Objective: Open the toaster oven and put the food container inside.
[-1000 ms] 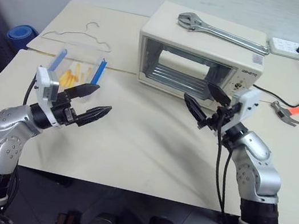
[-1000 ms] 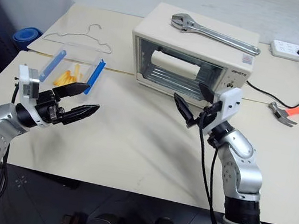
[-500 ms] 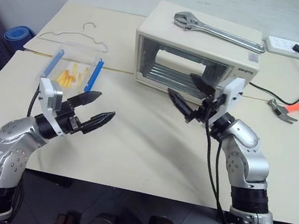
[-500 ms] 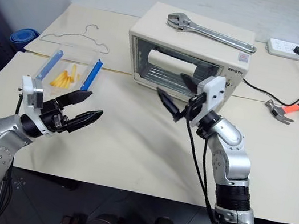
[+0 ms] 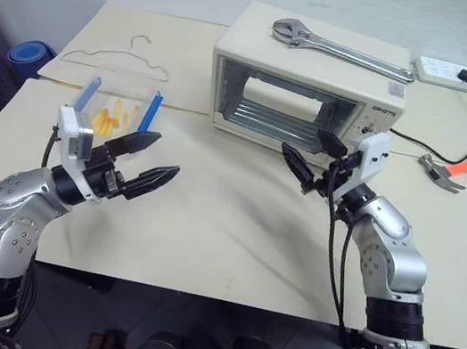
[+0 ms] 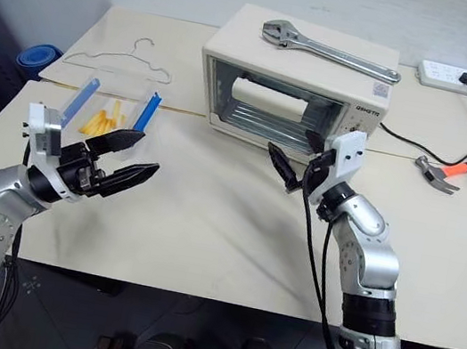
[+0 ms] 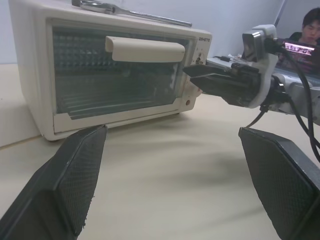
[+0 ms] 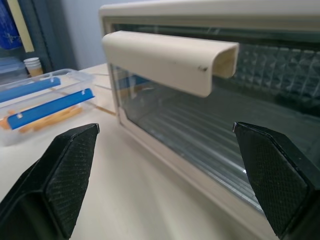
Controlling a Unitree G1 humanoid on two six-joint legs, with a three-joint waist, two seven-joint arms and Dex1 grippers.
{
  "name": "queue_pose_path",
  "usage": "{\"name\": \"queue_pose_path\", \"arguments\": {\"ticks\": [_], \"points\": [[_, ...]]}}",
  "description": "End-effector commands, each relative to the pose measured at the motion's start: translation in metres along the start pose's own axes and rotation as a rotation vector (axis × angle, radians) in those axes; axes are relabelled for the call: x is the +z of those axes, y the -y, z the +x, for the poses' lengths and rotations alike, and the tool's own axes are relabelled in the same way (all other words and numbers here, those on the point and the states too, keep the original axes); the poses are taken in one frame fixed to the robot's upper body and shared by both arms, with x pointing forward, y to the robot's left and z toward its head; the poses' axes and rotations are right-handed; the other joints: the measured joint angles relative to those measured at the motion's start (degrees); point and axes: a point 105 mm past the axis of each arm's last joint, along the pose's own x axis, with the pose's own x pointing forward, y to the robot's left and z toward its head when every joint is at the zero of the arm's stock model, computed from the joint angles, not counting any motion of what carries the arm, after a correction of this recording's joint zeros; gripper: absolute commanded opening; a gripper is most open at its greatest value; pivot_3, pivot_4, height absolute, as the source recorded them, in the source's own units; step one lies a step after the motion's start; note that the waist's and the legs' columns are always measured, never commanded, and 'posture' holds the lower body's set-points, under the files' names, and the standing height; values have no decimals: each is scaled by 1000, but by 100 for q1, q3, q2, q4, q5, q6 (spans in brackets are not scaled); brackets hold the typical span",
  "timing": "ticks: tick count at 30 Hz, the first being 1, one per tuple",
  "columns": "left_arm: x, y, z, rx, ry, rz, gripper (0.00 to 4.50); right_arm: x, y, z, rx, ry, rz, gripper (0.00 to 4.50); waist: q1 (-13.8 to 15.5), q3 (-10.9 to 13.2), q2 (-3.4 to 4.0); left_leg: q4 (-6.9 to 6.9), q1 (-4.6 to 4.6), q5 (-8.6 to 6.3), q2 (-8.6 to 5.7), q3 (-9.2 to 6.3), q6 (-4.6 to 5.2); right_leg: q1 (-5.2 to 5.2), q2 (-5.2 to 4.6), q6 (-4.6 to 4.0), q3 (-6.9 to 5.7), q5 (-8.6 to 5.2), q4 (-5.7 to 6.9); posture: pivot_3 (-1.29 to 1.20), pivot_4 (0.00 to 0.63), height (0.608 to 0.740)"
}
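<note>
Nothing done yet: oven (image 5: 307, 88) door shut, handle (image 8: 170, 60) untouched; container (image 5: 120, 109) sits on desk (image 5: 224, 227) left of oven, well apart from it. Left: both opening and loading. L gripper (image 5: 147, 159) hovers just in front of container, jaws wide, empty, touching nothing. R gripper (image 5: 313, 157) near oven front below handle, jaws wide w/ nothing held, facing the door but apart from it.
</note>
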Motion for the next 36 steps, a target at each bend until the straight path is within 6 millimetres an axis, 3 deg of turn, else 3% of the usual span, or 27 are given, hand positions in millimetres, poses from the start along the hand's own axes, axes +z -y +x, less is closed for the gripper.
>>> {"name": "queue_pose_path", "arguments": {"ticks": [1,6,12,15,20,24,29,33,36], "points": [[7,0,2,-3,29,37,4500,18,-8,11,46,84,-29,4492,-13,0,0,-1,0,0,0,0,0,0,0,0,-1,0,1,0,150,740],[6,-2,2,18,40,40,4500,21,-24,13,136,102,-56,4492,-71,0,0,-2,0,0,0,0,0,1,-1,0,-2,0,7,0,150,740],[8,-13,2,63,52,37,4500,3,-54,-9,293,26,-116,4492,-69,0,0,-6,-1,0,1,-1,0,2,0,0,-3,0,5,0,150,740],[17,-28,9,95,74,27,3976,-12,-65,-23,353,-33,-179,4500,-69,0,-1,-3,0,0,1,1,-1,-2,4,0,5,0,4,0,150,740],[43,-67,40,144,114,70,2568,-26,-73,-34,388,-69,-223,4500,-37,3,-7,8,-2,1,-3,-4,-3,-3,7,0,-1,0,0,0,150,740],[35,-79,73,109,40,111,1389,-30,-69,-38,371,-84,-240,4500,-75,3,-7,-5,3,1,-12,-5,-2,-7,11,1,-21,1,15,0,150,740],[9,-69,101,-11,-83,187,11,-34,-63,-47,327,-96,-261,4500,-73,3,-7,-3,2,0,-14,-14,-2,-10,11,2,-36,1,14,0,150,740],[-9,-63,105,-64,-150,213,11,-39,-62,-65,289,-105,-254,4500,-63,3,-8,1,-1,0,-13,-16,-2,-10,10,2,-35,1,14,0,150,740],[-27,-54,102,-108,-209,217,11,-44,-62,-92,264,-122,-222,4500,-39,3,-8,2,-1,0,-14,-17,-2,-9,9,2,-33,1,15,0,150,740]]}}
